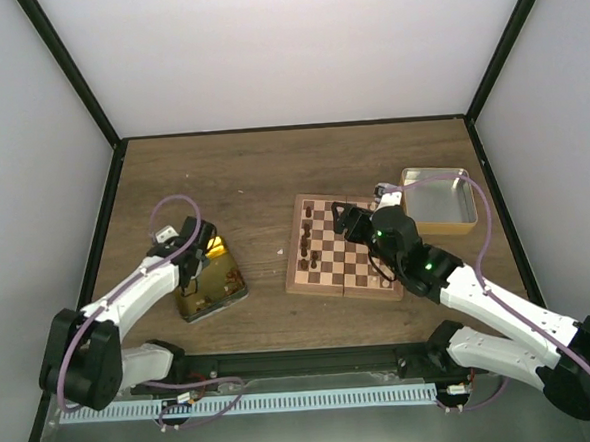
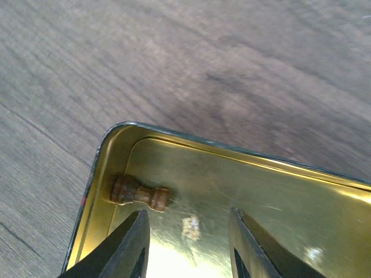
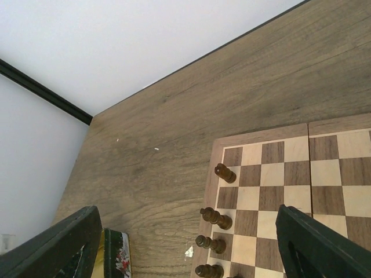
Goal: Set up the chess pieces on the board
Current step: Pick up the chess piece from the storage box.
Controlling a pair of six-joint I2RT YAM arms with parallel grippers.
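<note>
The left fingers [image 2: 124,252] are standing partly spread low over the gold tin [image 2: 101,168], pinching nothing. Only bare gold floor is showing in the gap between them. Just beyond one fingertip a single dark chessman [image 2: 139,194] is lying on its side in the tin's corner, its base seemingly touching the wall. It is sitting ahead of the fingers and off to one side of their gap, not between them. Its long axis is running across their reach, in line with the way they close. So, as I judge it, the fingers as they stand would be squeezing it end to end, and the coming move is calling for a sideways shift and probably a turn of the wrist.

The left arm is by far the nearer one. The right fingers [image 3: 324,243] are hanging over the edge of the board [image 3: 272,174], well apart from the gold tin, spread wide and gripping nothing.

Counting: one chessman is showing in the part of the gold tin that the left wrist view takes in. Four dark chessmen [image 3: 215,218] are standing along the board's edge file between the right fingers. The overhead view is showing more dark ones on the board, too small to count, and I am making out a few pale ones. On the bench [image 2: 174,58] there are one board and two tins — the silver tin [image 1: 439,200] is lying beyond the right fingers, just beside the board.
</note>
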